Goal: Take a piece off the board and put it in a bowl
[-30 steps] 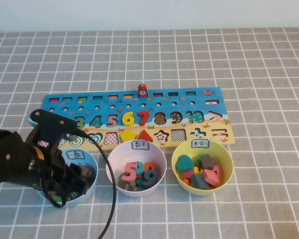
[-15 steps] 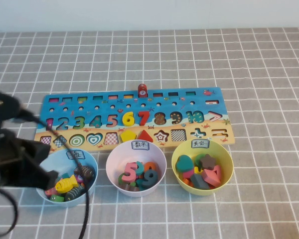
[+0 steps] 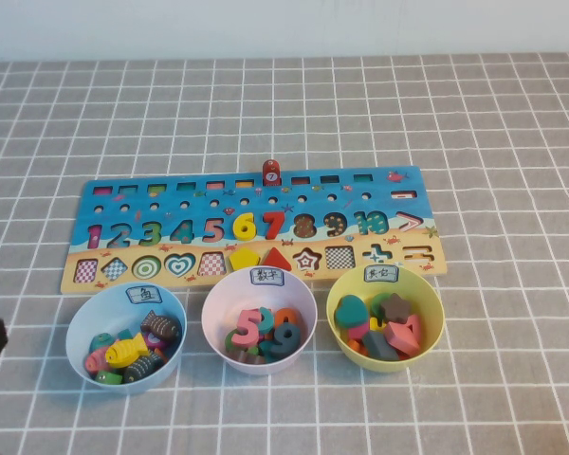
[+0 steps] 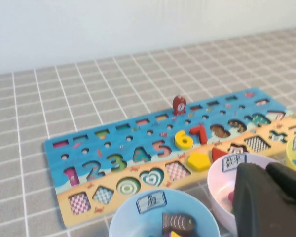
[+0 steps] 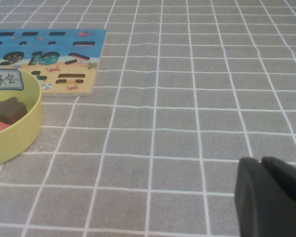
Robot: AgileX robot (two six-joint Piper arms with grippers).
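At the far left edge of the high view, low in the frame, only a dark sliver is seen; it is probably part of the left arm, well apart from the bowls. In the left wrist view the left gripper fills the lower right corner as a dark mass with the two fingers lying close together and nothing between them, so it is judged narrow and empty.

Just right of that sliver, in the lower left of the high view, the pale blue bowl is found, with a white label on its far rim. The yellow fish piece lies inside it, on top of other small fish pieces, among them a dark striped one. Above the bowls, across the middle of the frame, the board is laid out with only the numbers 6 and 7 seated in their slots. The pink bowl with numbers and the yellow-green bowl with shapes follow toward the right.

The right gripper is shown only in its own wrist view, lower right, over bare checked cloth; its fingers are seen almost touching, holding nothing.

The task is judged done: the piece is off the board and in the bowl, with nothing left but parking the arm.
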